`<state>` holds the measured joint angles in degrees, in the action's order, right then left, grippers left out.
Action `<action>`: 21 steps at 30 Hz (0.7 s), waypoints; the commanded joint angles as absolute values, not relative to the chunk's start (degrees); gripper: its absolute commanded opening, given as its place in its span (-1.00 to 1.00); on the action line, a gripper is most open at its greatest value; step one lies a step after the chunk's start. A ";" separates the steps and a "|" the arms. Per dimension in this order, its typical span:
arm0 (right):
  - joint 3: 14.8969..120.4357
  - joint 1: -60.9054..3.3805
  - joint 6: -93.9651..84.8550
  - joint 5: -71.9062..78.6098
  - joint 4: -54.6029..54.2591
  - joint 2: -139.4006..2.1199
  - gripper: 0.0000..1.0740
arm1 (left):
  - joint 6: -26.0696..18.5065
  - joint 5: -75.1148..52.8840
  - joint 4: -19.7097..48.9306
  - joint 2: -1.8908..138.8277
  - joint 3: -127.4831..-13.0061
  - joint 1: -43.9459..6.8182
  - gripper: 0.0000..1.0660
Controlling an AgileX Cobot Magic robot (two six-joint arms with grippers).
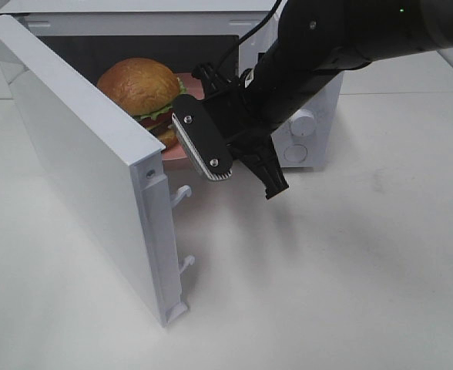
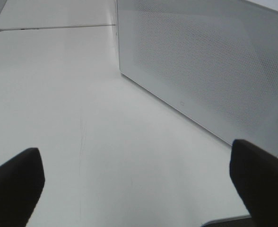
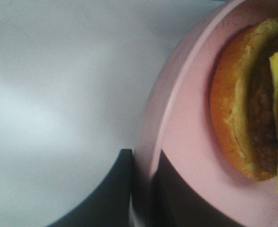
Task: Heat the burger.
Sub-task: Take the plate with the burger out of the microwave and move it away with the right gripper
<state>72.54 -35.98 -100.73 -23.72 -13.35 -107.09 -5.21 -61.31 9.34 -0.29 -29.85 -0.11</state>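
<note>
The burger (image 1: 138,85), with a golden bun and lettuce, sits on a pink plate (image 1: 177,152) inside the open microwave (image 1: 319,92). My right gripper (image 1: 202,77) reaches into the opening at the plate's right side. In the right wrist view its dark fingers (image 3: 115,194) pinch the pink plate's rim (image 3: 153,127), one above and one below, and the burger (image 3: 243,118) lies just beyond. My left gripper (image 2: 139,184) is open and holds nothing. It hovers over the bare table beside a white perforated panel (image 2: 210,66).
The microwave door (image 1: 80,169) swings out to the left toward the front, its latch hooks (image 1: 184,193) facing the opening. Two white knobs (image 1: 300,135) sit on the right front panel. The white table (image 1: 350,270) spreads in front and to the right.
</note>
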 commanded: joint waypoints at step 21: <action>55.52 -35.35 -100.78 -18.05 -14.44 -90.70 -1.00 | -5.04 -61.13 9.45 -0.63 -29.62 0.06 0.89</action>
